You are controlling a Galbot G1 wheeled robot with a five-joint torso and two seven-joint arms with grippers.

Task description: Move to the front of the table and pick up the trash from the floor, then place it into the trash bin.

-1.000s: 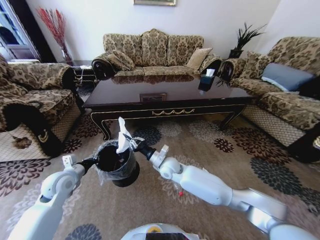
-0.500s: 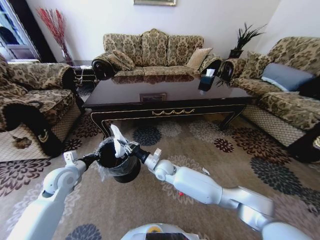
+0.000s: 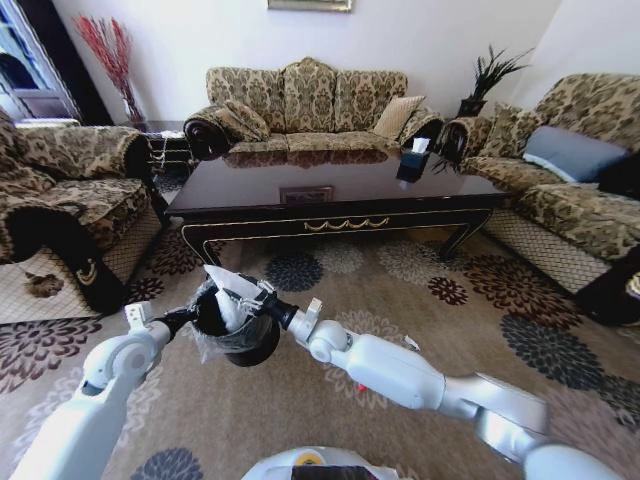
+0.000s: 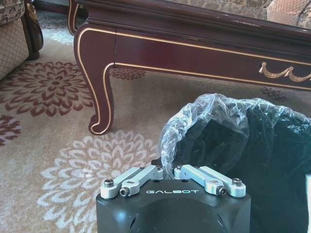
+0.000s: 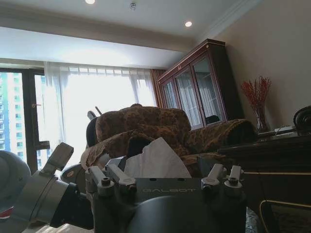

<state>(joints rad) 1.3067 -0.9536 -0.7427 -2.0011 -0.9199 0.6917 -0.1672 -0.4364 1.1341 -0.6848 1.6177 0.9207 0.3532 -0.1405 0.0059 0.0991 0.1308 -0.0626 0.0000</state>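
Now the left gripper (image 3: 186, 318) is clamped on the rim of the trash bin (image 3: 236, 335), jaws pinching its clear bag liner (image 4: 204, 114), holding the black bucket off the patterned carpet (image 3: 420, 290) in front of the coffee table (image 3: 330, 195). Across from it, the right gripper (image 3: 243, 297) is at the bin's mouth, jaws opening to release the crumpled white paper scrap (image 3: 222, 291), which pokes up just over the opening.

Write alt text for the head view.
The right gripper releases white paper trash over the black trash bin, which the left gripper holds by its rim above the floral carpet. The dark table and patterned sofas stand behind.
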